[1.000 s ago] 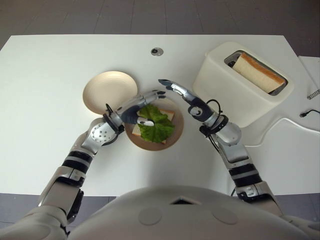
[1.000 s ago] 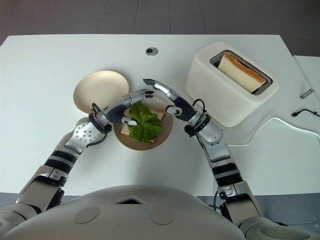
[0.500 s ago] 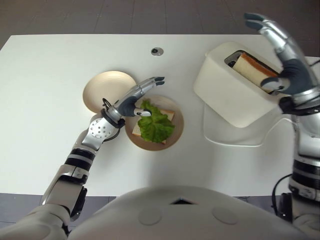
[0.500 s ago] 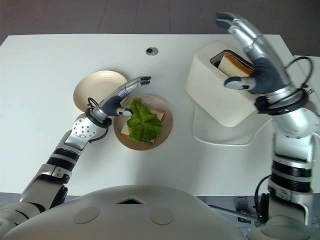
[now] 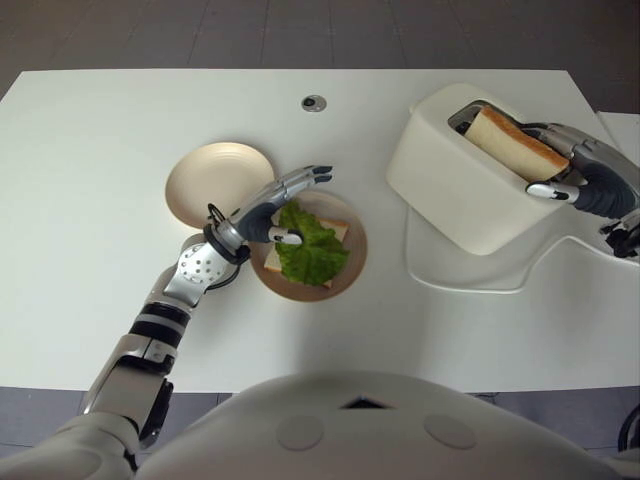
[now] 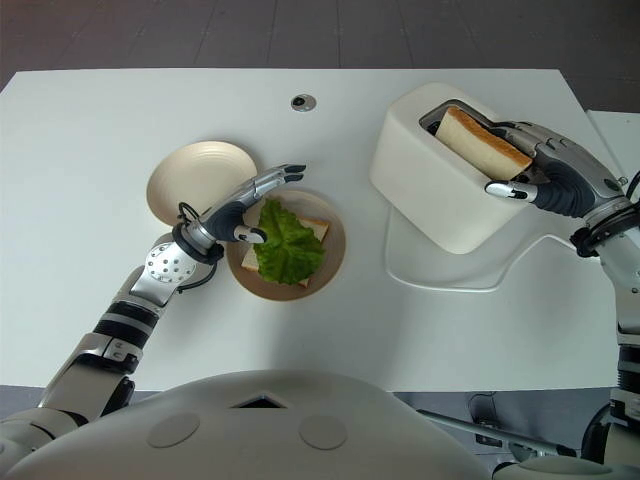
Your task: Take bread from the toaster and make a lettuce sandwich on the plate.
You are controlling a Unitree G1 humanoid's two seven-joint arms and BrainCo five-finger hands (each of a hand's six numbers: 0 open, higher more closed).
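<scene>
A white toaster [image 5: 460,190] stands at the right with a bread slice [image 5: 512,142] sticking up from its slot. My right hand [image 5: 590,180] is at the slice's right end, open, with fingers behind the slice and thumb in front. A tan plate [image 5: 356,262] in the middle holds a bread slice [image 5: 340,231] with a green lettuce leaf [image 5: 312,250] lying on it. My left hand [image 5: 268,206] hovers open over the plate's left edge, thumb near the lettuce.
An empty cream plate [image 5: 210,180] sits just left of the sandwich plate, behind my left hand. A white cable [image 5: 470,288] loops on the table in front of the toaster. A small round grommet [image 5: 314,102] is at the back.
My right hand has dropped from above the toaster to the slice's right end, its fingers now curved around it. My left hand has barely shifted.
</scene>
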